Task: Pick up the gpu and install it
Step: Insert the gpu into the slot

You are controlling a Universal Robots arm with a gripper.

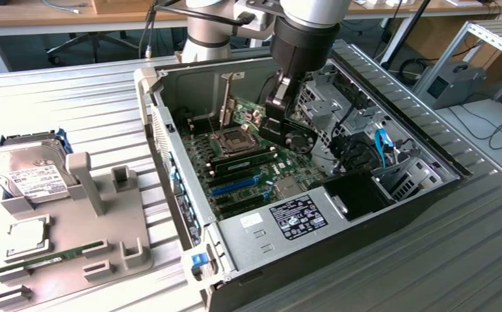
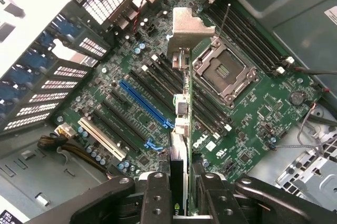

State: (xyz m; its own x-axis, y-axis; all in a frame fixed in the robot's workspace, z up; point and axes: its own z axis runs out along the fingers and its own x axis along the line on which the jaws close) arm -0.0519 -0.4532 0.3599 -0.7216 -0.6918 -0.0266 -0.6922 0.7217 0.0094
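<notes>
My gripper (image 1: pixel 274 114) reaches down into the open computer case (image 1: pixel 355 221) and is shut on the gpu (image 1: pixel 248 117). The card hangs on edge above the motherboard (image 1: pixel 260 172), its green board and long silver end bracket (image 1: pixel 225 97) pointing toward the case's rear wall. In the wrist view the gpu (image 2: pixel 181 129) is seen edge-on, running from between my gripper (image 2: pixel 181 203) fingers (image 2: pixel 157 200) out to the silver bracket (image 2: pixel 187 27). It floats over the black slots between the blue slot (image 2: pixel 145 105) and the CPU socket (image 2: pixel 226 71), apart from the board.
A grey fixture tray (image 1: pixel 103 260) at the exterior view's left holds a hard drive (image 1: pixel 25 172), a CPU (image 1: pixel 27 237) and a RAM stick (image 1: pixel 51 257). Case walls, a drive cage (image 1: pixel 329 97) and loose cables (image 1: pixel 381 146) crowd the card.
</notes>
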